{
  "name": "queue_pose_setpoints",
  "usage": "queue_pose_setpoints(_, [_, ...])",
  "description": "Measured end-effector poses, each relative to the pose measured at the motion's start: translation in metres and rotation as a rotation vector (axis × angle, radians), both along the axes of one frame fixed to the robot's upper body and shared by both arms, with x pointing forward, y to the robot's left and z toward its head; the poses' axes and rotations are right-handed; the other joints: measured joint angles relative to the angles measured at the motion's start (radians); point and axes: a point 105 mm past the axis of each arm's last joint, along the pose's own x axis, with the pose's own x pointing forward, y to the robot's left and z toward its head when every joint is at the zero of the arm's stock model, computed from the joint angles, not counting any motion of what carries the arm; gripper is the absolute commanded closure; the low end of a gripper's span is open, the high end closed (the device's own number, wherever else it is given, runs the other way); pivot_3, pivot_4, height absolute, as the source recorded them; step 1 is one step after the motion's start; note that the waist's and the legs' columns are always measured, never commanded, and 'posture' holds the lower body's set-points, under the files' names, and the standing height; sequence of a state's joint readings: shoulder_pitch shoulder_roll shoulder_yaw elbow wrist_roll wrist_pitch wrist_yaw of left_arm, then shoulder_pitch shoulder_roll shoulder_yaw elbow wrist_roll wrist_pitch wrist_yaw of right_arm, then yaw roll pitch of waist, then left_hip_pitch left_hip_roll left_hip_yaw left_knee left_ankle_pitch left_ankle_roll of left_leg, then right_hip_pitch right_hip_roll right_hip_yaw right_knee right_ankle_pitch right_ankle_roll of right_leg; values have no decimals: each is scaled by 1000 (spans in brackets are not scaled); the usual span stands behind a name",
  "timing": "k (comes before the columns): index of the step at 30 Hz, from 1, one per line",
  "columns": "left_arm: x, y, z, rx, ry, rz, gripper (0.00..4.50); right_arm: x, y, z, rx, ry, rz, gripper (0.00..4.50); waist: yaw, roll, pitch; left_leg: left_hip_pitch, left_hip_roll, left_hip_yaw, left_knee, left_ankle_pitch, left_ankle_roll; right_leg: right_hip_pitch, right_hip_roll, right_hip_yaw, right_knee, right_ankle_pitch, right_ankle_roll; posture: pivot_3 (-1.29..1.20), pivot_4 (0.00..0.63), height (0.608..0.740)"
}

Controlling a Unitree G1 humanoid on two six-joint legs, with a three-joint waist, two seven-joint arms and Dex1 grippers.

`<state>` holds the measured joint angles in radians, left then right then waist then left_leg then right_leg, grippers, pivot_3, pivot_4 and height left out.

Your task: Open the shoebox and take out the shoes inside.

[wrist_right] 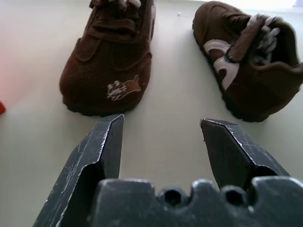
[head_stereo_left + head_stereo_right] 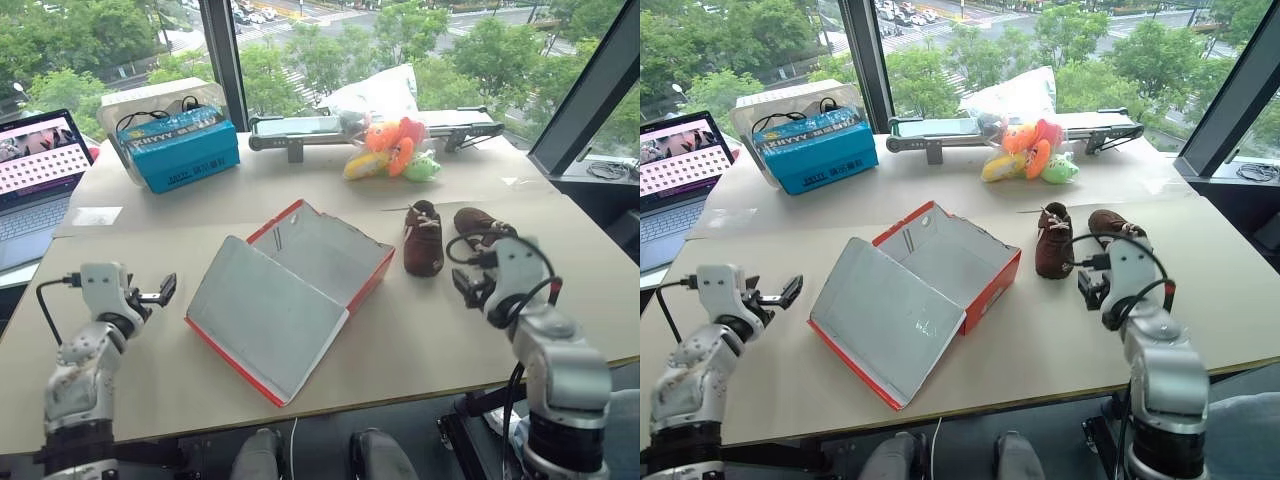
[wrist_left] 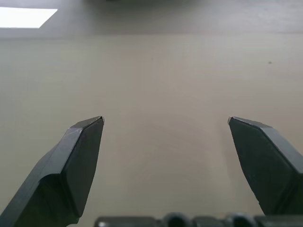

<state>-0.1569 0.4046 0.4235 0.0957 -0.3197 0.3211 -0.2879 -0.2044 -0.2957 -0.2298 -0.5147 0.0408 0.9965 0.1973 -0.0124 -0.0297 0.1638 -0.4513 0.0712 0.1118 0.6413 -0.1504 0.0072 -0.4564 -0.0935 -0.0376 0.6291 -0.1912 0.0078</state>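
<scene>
Judging shoes (image 2: 423,238) light, soft, suede-like; best pinched at heel collar. Shoebox (image 2: 290,290) thin cardboard, flexes. Right gripper (image 1: 161,127) and left gripper (image 3: 165,124) both spread, empty.

Office or lab: worktable (image 2: 560,240), laptop (image 2: 35,170), high-rise window (image 2: 330,50).

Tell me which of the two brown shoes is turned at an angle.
The shoe farther from the shoebox, the right-hand shoe, stands upright but turned at an angle, showing its white side mark. The other shoe, next to the box, stands upright on its sole.
</scene>
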Motion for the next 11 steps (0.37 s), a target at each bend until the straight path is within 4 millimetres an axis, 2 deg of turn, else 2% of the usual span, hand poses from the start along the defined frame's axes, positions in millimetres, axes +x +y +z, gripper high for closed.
queue_pose_setpoints(11, [1, -11, -5, -31, -72, 44, 0, -13, -11, -25, -80, 17, -43, 1370, 0, -1, -1, 0, -1, 0, 0, 0, 0, 0, -1, 0, 0, 0, 0, 0, 150, 736])
